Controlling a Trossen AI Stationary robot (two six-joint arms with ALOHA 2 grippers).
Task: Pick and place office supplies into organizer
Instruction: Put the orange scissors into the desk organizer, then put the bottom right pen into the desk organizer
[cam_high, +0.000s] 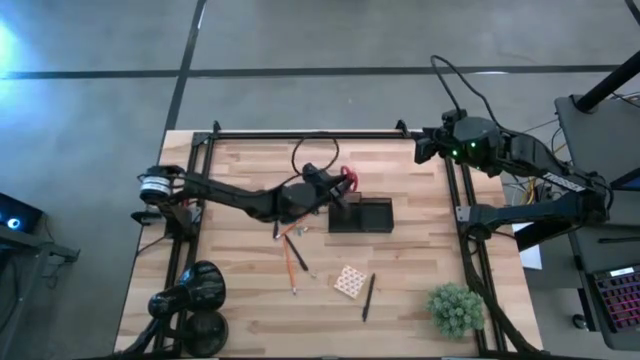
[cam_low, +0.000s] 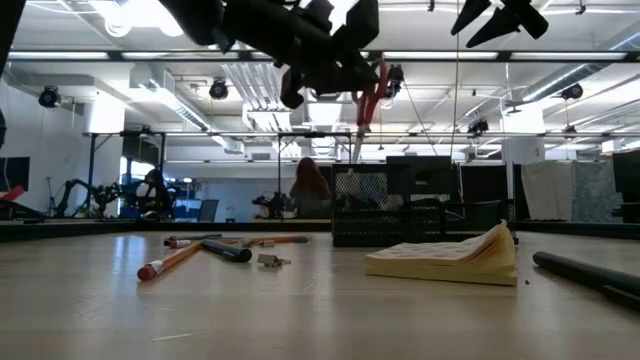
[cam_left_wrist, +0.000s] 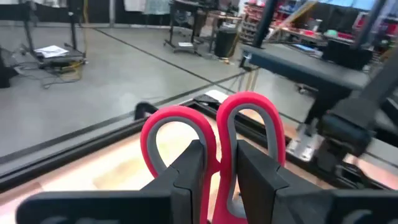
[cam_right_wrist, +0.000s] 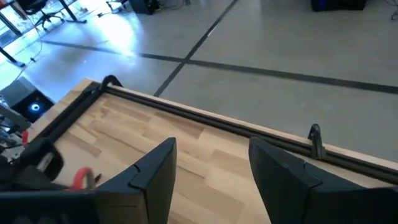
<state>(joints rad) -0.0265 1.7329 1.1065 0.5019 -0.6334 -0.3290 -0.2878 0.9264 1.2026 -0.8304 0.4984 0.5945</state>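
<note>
My left gripper (cam_high: 337, 190) is shut on small red-handled scissors (cam_high: 348, 178), up over the left end of the dark organizer (cam_high: 362, 215). In the low view the scissors (cam_low: 366, 105) hang well above the organizer (cam_low: 392, 216). An orange pencil (cam_high: 290, 262) and a dark pen (cam_high: 295, 250) lie on the wood nearer the front. A yellowish note pad (cam_high: 350, 281) and another dark pen (cam_high: 368, 297) lie flat further toward the near edge. My right gripper (cam_right_wrist: 208, 168) stands open, high over the table's far right corner. My left gripper pinches the scissors between its two fingers (cam_left_wrist: 193, 177), just below the two red handle loops (cam_left_wrist: 217, 155), which stick out past the fingertips. The fingers come about level from the table's left, across the scissors. The scissors are lifted clear, blades (cam_low: 357, 145) pointing down.
A green spiky plant ball (cam_high: 455, 308) sits at the near right corner. A black round lamp-like object (cam_high: 195, 295) stands at the near left. A dark rail frame (cam_high: 310, 135) runs along the table's edges. Bare wood lies right of the organizer.
</note>
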